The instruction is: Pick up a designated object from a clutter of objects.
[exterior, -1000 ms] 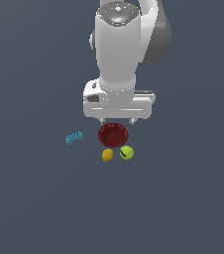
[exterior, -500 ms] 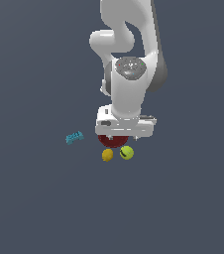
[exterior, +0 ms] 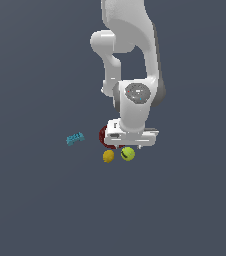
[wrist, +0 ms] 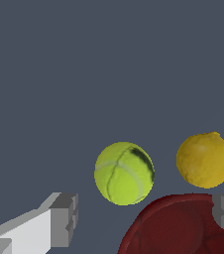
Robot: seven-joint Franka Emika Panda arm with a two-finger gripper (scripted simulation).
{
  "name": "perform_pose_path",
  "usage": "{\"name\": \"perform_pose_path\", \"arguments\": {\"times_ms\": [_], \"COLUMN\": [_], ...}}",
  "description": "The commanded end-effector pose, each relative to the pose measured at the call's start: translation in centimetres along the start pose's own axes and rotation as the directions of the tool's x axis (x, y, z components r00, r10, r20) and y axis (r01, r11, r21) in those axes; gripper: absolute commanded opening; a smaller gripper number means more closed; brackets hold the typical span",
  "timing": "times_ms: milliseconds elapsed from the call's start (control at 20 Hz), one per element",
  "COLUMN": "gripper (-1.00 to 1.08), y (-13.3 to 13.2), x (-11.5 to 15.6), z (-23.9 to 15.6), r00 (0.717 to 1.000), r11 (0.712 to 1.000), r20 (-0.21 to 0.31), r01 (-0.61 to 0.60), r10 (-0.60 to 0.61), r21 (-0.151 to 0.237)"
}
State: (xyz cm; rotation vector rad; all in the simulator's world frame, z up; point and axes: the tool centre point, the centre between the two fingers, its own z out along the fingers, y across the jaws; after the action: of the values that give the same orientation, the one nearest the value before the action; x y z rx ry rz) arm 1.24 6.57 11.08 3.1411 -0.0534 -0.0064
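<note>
Dark floor under yellow-green ball, round, seam toward bowl.

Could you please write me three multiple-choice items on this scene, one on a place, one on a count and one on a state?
1. In the exterior view, where does the teal block lie?
A. Off to that view's left, apart from the others
B. Inside the bowl
C. Between the two balls

2. How many balls are there?
A. One
B. Two
C. Four

3. How is the gripper?
A. Shut on the orange-yellow ball
B. Shut on the bowl
C. Open, holding nothing

Answers:
1. A, since it sits alone, left of the red bowl.
2. B, the yellow-green ball and the orange-yellow ball.
3. C, as the wrist view shows the fingers wide apart, with no ball between them.
</note>
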Motion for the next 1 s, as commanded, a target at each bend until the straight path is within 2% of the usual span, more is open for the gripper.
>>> {"name": "perform_pose_path", "arguments": {"times_ms": [0, 550, 950], "gripper": [1.0, 1.0, 1.0], "y": [-0.3, -0.6, -0.6], "x": [-0.2, -0.5, -0.6], "z": [1.0, 2.4, 6.0], "r00": [1.0, 1.0, 1.0], "r11": [1.0, 1.0, 1.0], "r20": [-0.003, -0.003, -0.003], "r01": [0.002, 0.004, 0.004], "r10": [-0.002, -0.004, -0.004], "r21": [0.0, 0.0, 0.0]}}
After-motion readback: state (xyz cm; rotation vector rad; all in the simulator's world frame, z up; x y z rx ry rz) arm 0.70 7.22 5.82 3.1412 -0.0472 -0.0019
